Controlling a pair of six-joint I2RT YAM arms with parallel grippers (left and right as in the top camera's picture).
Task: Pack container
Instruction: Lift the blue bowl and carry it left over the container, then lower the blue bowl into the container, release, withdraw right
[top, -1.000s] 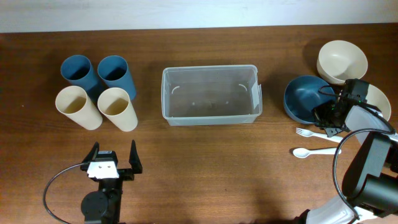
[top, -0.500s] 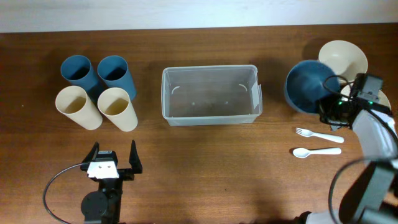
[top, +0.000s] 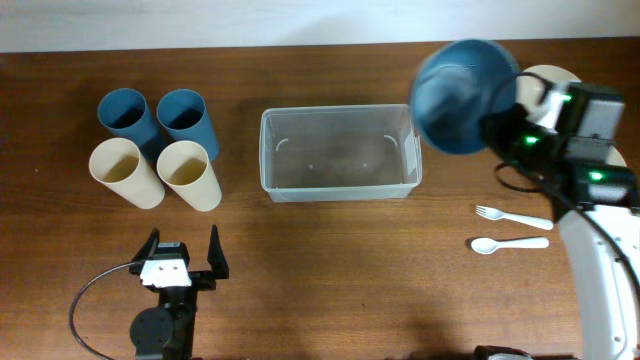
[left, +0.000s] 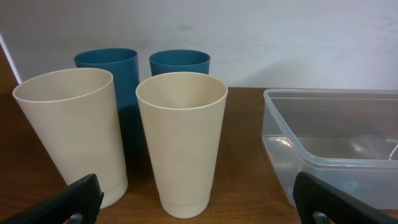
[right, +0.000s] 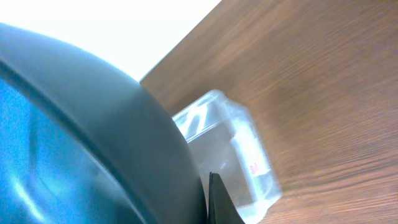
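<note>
the right pincer (top: 503, 135) gripped a blue bowl (top: 462, 95) by its rim, tilted in the air over the right end of the clear container (top: 340, 190), likely to set it inside. the container sat in the middle of the counter (top: 330, 270). the left pincer (top: 183, 255) sat open near four cups (top: 188, 172).

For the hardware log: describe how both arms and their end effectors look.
Left arm: black, with a round joint, a white plate at the wrist and a looping black cable. The left end effector has two black fingers. Right arm: white shell, black wrist housing with green lights, black cable.
</note>
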